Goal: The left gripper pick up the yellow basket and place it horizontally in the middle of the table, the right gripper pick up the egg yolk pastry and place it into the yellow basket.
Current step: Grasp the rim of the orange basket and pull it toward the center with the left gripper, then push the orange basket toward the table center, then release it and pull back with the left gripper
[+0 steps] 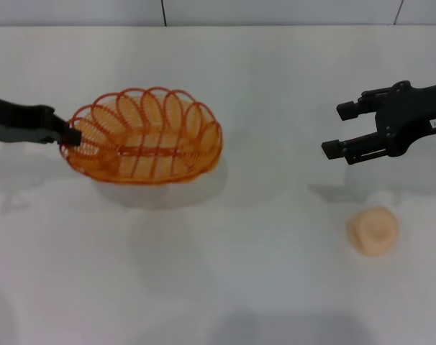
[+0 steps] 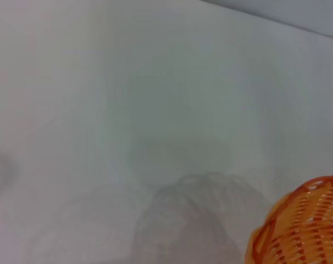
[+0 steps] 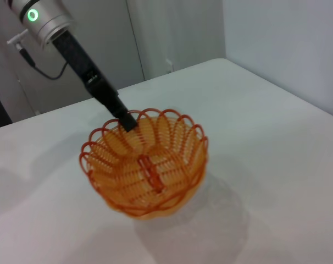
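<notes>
The left gripper point(image 1: 73, 136) has its jaws pinched on the rim of the yellow basket point(image 1: 146, 136) at the basket's left end, and the basket hangs clear of the worktop point(image 1: 225, 273) — its shadow lies loose on the white below it. Its long axis already runs side to side, level enough, but it sits left of the middle, so I'd judge the carry toward centre isn't finished; the basket has yet to travel to the robot's right and then come down.

The right gripper point(image 1: 334, 129) hovers over the right side with its jaws spread wide and nothing between them. The egg yolk pastry point(image 1: 373, 230) lies on the worktop nearer the robot than those jaws and a little to their right, well apart from the basket. The right arm is plainly the closer one to it — the jaws would need to draw back toward the robot and drop onto it.
</notes>
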`<state>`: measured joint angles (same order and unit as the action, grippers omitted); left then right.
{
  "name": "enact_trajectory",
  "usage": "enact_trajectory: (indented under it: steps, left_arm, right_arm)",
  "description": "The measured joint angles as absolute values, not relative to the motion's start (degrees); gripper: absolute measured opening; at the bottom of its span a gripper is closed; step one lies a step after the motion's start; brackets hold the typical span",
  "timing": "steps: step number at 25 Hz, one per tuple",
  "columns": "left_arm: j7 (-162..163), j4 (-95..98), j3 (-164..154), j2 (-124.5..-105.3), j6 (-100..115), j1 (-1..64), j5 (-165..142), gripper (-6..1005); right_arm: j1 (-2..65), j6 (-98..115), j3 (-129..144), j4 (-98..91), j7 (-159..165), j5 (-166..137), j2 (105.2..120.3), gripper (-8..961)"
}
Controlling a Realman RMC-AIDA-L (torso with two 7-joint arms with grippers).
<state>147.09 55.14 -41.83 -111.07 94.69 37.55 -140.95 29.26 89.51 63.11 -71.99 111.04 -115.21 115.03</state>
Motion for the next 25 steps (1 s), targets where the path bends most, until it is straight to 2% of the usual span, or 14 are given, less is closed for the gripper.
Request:
enact_trajectory:
  steps: [20,25]
  left_arm:
    - [149.14,48.56,-42.13,-115.51,91.04,40.87,-141.32,68]
    - [149.39,47.72,-42.45,-115.90,90.87,41.21,-141.52,69]
  right_arm:
    - [29.33,89.72,62.45,-71.99,111.03,-115.43,114.79,748]
    - [29.30,89.66,62.40,-71.99,111.05,-115.69,114.78,738]
